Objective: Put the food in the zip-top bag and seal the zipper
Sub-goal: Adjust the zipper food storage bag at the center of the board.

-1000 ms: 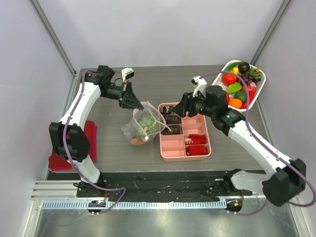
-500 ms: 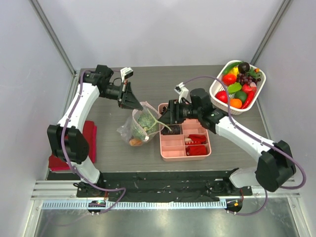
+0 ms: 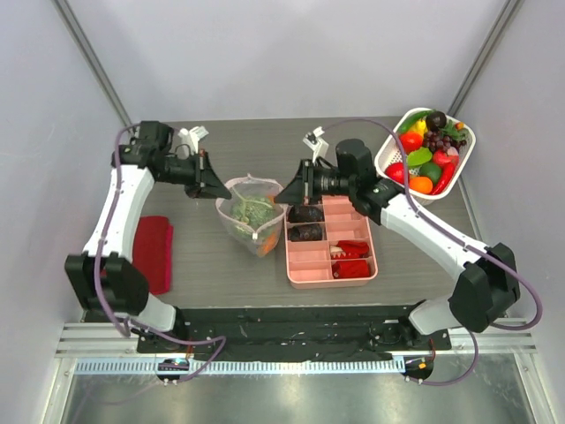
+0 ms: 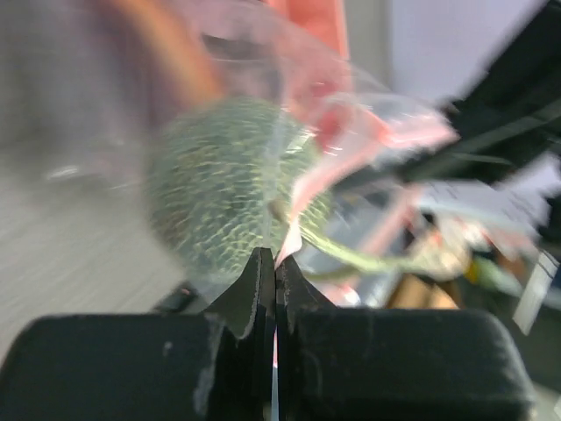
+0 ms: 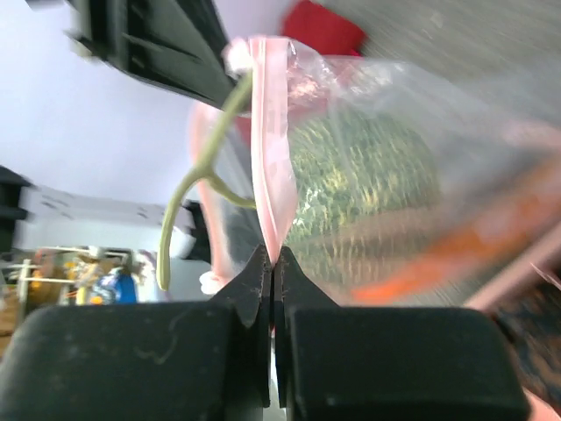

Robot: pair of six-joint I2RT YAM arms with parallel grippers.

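Sealing stage, by judgement: left gripper and right gripper each pinch one end of the zip-top bag mouth, food inside, just beside the pink tray; next, press the zipper closed.

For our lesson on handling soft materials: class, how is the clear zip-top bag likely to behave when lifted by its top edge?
Probably floppy: the zip-top bag stretches crinkled between the left end effector and right end effector, both shut on its rim. Likely bottom-heavy and sagging, since the netted green fruit sits inside.
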